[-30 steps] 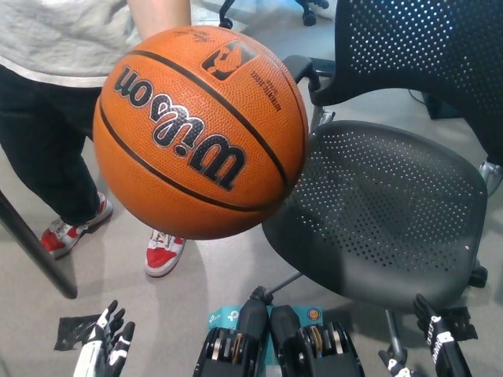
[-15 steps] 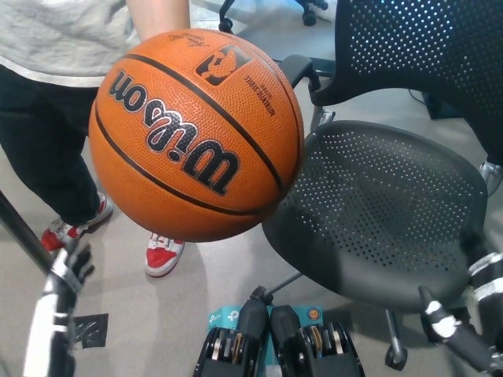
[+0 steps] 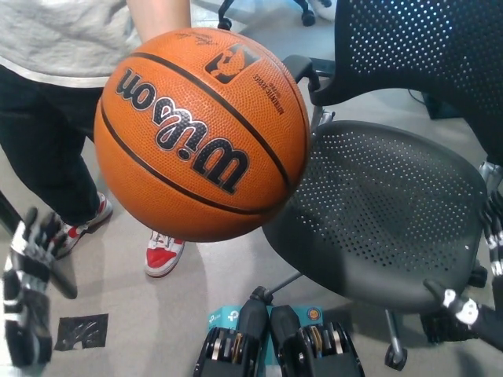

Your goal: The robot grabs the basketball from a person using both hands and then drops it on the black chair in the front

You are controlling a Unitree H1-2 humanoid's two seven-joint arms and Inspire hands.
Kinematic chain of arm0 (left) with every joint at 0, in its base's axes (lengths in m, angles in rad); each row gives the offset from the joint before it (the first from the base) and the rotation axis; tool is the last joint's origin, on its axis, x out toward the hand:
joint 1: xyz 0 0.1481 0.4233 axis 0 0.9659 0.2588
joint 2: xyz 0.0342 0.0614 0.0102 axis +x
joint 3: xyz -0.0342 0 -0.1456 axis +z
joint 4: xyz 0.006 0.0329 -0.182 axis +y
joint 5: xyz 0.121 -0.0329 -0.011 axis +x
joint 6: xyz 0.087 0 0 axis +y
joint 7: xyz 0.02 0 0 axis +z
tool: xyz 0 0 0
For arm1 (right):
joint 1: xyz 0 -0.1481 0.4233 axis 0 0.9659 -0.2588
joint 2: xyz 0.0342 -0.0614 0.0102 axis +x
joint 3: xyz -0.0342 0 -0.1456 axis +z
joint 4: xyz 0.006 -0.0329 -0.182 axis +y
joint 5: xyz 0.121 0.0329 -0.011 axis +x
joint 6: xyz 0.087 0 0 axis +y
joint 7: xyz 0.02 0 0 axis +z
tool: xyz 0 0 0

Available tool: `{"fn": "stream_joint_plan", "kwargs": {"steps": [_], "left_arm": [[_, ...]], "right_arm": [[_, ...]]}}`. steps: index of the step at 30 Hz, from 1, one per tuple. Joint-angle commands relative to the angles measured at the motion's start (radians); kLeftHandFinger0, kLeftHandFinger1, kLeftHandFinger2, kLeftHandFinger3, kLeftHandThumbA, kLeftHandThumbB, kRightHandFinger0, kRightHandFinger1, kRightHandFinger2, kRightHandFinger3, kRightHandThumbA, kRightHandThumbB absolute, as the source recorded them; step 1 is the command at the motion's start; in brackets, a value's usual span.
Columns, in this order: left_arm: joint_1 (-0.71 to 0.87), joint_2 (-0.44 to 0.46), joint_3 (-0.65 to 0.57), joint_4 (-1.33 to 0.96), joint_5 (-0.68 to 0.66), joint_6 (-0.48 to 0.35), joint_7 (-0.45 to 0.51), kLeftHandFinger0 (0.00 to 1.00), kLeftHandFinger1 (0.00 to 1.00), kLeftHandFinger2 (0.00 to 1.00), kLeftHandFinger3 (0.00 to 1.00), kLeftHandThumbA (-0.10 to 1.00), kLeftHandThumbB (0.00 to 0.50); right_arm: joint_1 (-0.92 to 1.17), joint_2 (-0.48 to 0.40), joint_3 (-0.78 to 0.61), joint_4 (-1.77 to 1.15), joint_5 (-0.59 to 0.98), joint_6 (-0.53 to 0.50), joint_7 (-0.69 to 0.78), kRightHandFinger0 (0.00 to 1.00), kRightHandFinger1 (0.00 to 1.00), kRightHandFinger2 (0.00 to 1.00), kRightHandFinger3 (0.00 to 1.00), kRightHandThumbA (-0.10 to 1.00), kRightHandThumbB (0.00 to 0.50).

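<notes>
High over the floor [image 3: 196,290], at the picture's upper left, a person's arm [image 3: 157,16] holds the orange basketball [image 3: 203,133] from above; no robot hand touches it. Just right of the ball stands the black chair [image 3: 393,212], its perforated seat bare, the ball overlapping the seat's left edge in view. At the left edge the white left hand [image 3: 30,275] is blurred, fingers apart, holding nothing. At the right edge the black right hand [image 3: 479,302] is partly cut off; I cannot tell its state.
</notes>
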Motion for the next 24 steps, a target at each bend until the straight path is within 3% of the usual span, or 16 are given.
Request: {"fn": "stream_joint_plan", "kwargs": {"steps": [1, 4, 10, 13, 17, 22, 24], "left_arm": [[-0.074, 0.035, 0.031, -0.071, -0.062, 0.090, 0.005, 1.00, 1.00, 1.00, 1.00, 1.00, 0.095], [-0.152, 0.069, 0.044, -0.097, -0.064, 0.161, 0.001, 1.00, 1.00, 1.00, 1.00, 1.00, 0.121], [-0.308, 0.099, 0.053, -0.085, -0.061, 0.258, 0.006, 1.00, 1.00, 1.00, 1.00, 1.00, 0.172], [-0.349, 0.115, 0.046, -0.076, -0.051, 0.291, -0.007, 1.00, 1.00, 1.00, 1.00, 1.00, 0.166], [-0.392, 0.123, 0.025, -0.069, -0.049, 0.331, -0.022, 1.00, 1.00, 1.00, 1.00, 1.00, 0.118], [-0.418, 0.107, -0.010, -0.044, -0.029, 0.335, -0.025, 1.00, 1.00, 1.00, 1.00, 1.00, 0.106], [-0.423, 0.097, -0.027, -0.028, -0.028, 0.332, -0.024, 1.00, 1.00, 1.00, 1.00, 1.00, 0.133]], "right_arm": [[-0.102, -0.014, 0.008, -0.043, 0.059, 0.056, 0.026, 1.00, 1.00, 1.00, 1.00, 1.00, 0.319], [-0.205, 0.005, 0.017, -0.015, 0.067, 0.116, 0.011, 1.00, 1.00, 1.00, 1.00, 1.00, 0.295], [-0.362, 0.038, 0.037, 0.079, 0.102, 0.186, 0.015, 1.00, 1.00, 1.00, 1.00, 1.00, 0.303], [-0.411, 0.056, 0.039, 0.119, 0.126, 0.205, 0.027, 1.00, 1.00, 1.00, 1.00, 1.00, 0.320], [-0.458, 0.089, 0.045, 0.157, 0.137, 0.230, 0.027, 1.00, 1.00, 1.00, 1.00, 1.00, 0.321], [-0.493, 0.128, 0.063, 0.206, 0.148, 0.244, 0.042, 1.00, 1.00, 1.00, 1.00, 1.00, 0.380], [-0.498, 0.146, 0.074, 0.222, 0.149, 0.251, 0.049, 1.00, 1.00, 1.00, 1.00, 1.00, 0.387]]}}
